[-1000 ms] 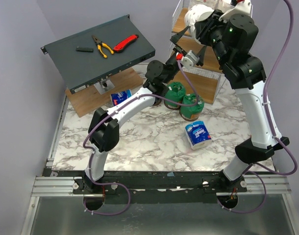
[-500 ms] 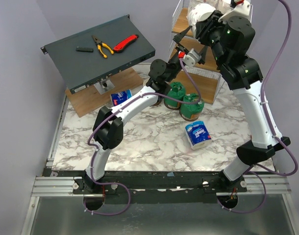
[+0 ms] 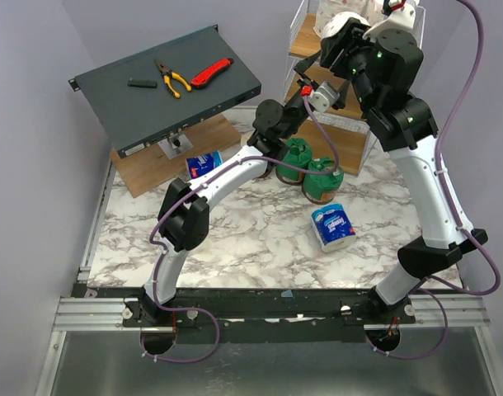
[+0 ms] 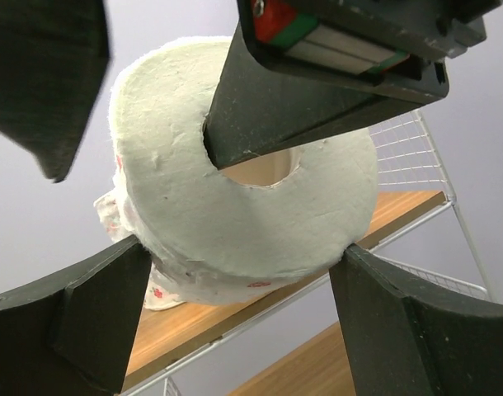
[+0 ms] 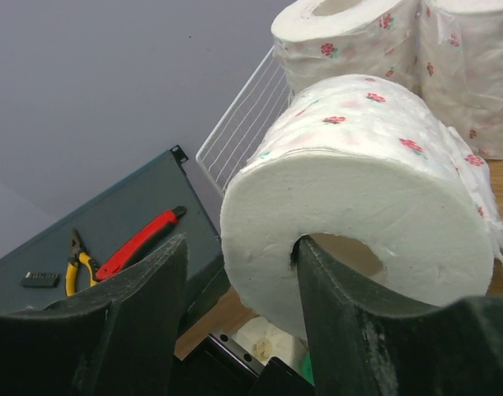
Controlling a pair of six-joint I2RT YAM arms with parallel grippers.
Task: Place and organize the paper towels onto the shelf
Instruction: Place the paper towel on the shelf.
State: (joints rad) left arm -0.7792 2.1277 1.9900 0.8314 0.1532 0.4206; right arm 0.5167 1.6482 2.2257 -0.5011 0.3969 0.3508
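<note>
Right pincer [image 5: 239, 313] at shelf [image 3: 305, 37] top tier, one finger inside core of pink-print roll [image 5: 359, 198], grip undeterminable. Left pincer [image 4: 235, 280] spread, below roll.

White arms [image 3: 429, 190], black joints (purple cables [image 3: 464, 99]).

Right end effector [image 3: 338, 41] dips slightly, carrying the pink-print roll [image 5: 359, 198] deeper over the shelf [image 3: 305, 49] top tier; one finger sits in the core and the jaws spread wider than a second ago. Left end effector [image 3: 299, 92] moves toward the shelf, ending under the roll, jaws narrowing slightly but apart.
</note>
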